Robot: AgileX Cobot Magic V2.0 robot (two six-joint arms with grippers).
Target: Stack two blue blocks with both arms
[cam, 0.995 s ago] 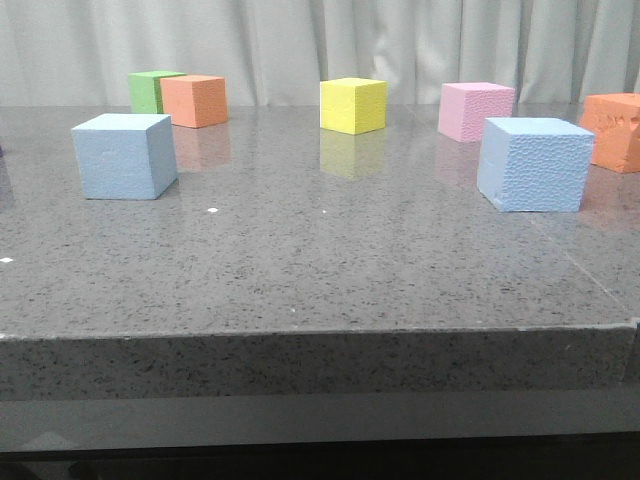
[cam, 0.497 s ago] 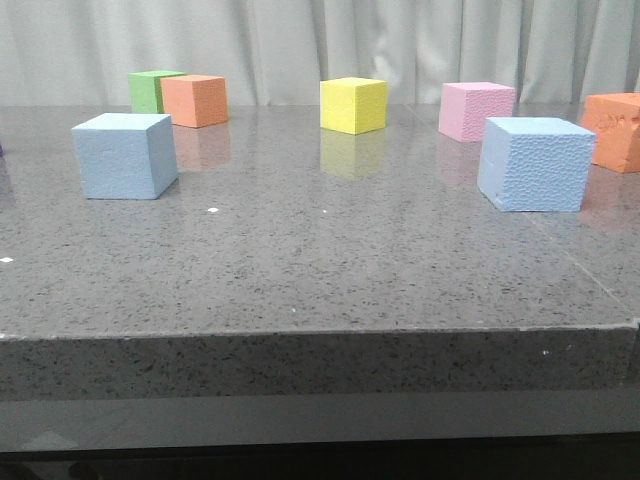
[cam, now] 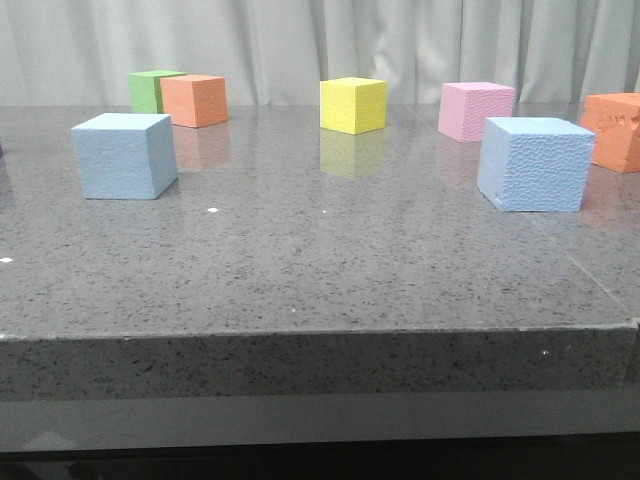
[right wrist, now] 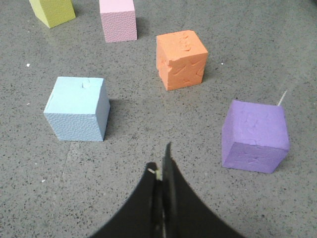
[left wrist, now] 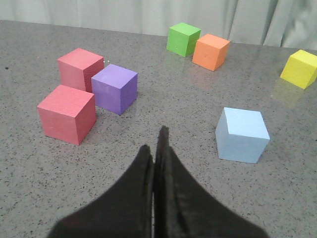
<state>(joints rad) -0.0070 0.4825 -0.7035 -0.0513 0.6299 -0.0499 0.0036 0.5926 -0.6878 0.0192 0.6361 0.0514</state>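
Observation:
A smooth light blue cube [cam: 125, 156] stands on the left of the grey table; it also shows in the left wrist view [left wrist: 242, 134]. A pebbly light blue cube [cam: 535, 163] stands on the right; it also shows in the right wrist view [right wrist: 78, 108]. The two cubes are far apart. My left gripper [left wrist: 154, 144] is shut and empty, above the table, short of the smooth cube and to one side of it. My right gripper [right wrist: 159, 163] is shut and empty, short of the pebbly cube. Neither gripper shows in the front view.
At the back stand a green cube [cam: 150, 90], an orange cube [cam: 195, 100], a yellow cube [cam: 353, 105], a pink cube [cam: 476, 110] and another orange cube [cam: 615, 130]. Two red cubes [left wrist: 67, 113] and a purple cube [left wrist: 115, 89] stand by the left arm; another purple cube [right wrist: 255, 135] by the right.

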